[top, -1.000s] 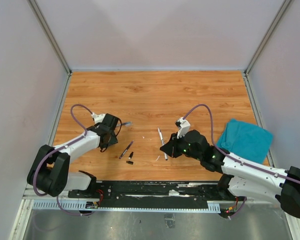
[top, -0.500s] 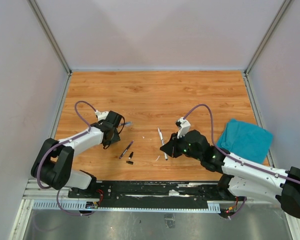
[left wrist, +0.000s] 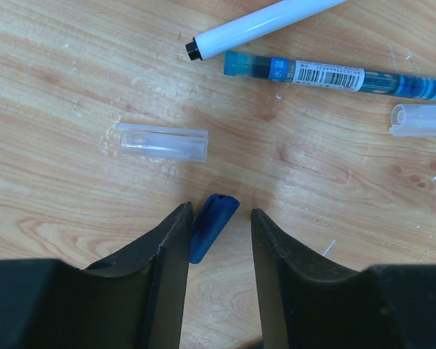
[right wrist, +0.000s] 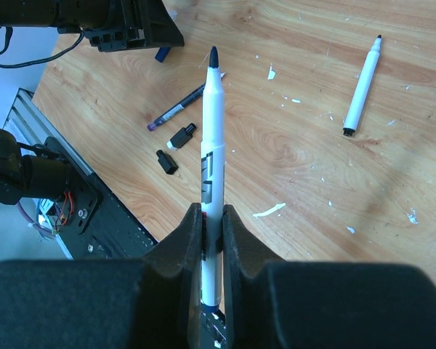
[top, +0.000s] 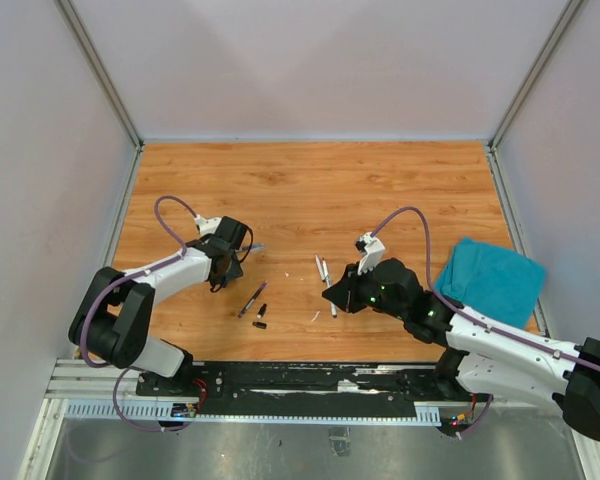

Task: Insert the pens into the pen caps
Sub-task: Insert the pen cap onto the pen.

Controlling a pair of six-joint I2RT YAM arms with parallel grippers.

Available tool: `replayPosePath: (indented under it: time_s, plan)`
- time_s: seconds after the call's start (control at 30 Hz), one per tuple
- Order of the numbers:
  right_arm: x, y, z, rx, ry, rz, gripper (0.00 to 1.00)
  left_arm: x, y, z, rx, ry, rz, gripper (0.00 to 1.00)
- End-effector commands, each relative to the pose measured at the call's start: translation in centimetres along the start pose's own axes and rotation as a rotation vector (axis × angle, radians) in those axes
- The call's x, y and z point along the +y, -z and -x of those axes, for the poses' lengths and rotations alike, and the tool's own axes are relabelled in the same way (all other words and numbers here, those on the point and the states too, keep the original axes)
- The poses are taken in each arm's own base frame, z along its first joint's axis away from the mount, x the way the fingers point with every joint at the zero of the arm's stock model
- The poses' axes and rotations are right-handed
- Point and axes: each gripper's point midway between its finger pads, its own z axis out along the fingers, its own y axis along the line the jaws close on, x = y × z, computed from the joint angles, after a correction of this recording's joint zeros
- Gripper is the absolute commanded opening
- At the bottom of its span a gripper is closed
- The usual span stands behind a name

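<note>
My left gripper (left wrist: 219,214) is open and low over the table, with a small blue pen cap (left wrist: 212,225) lying between its fingers against the left one. A clear cap (left wrist: 163,142), a white pen (left wrist: 261,25), a blue pen (left wrist: 334,75) and a second clear cap (left wrist: 420,120) lie just beyond. My right gripper (right wrist: 211,211) is shut on a white pen (right wrist: 212,138) with a black tip that points forward above the table. Another white pen (right wrist: 362,86), a dark pen (right wrist: 178,109) and two black caps (right wrist: 182,136) (right wrist: 166,161) lie on the wood.
A teal cloth (top: 488,280) lies at the right of the wooden table (top: 310,190). A thin white scrap (right wrist: 267,211) lies near the right gripper. The left gripper (top: 225,262) and right gripper (top: 342,295) sit well over a hand's width apart, with the dark pen (top: 251,299) between them.
My left gripper has moved a little right and away from the base. My right gripper has shifted slightly with the white pen still in it.
</note>
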Motion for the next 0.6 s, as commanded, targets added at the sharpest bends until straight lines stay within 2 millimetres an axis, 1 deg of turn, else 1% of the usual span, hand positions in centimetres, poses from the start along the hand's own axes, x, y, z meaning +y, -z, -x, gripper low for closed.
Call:
replayPosePath:
  time_s: [0.0, 0.27, 0.4, 0.5, 0.57]
  plan:
    - [0.11, 0.33, 1.55, -0.043, 0.012, -0.005, 0.02, 2.12, -1.1, -4.18, 0.127, -0.082, 0.062, 0.39]
    - [0.04, 0.55, 1.55, -0.044, 0.012, -0.008, 0.02, 2.38, -1.38, -4.4, 0.132, -0.096, 0.075, 0.22]
    - [-0.09, 0.69, 1.55, -0.046, 0.014, -0.013, 0.02, 2.19, -1.37, -4.44, 0.138, -0.104, 0.066, 0.13]
    - [-0.12, 0.8, 1.58, -0.049, 0.014, -0.013, 0.02, 2.01, -1.36, -4.48, 0.145, -0.118, 0.055, 0.08]
    - [-0.15, 0.86, 1.59, -0.051, 0.014, -0.014, 0.02, 1.74, -1.33, -4.43, 0.151, -0.132, 0.043, 0.03]
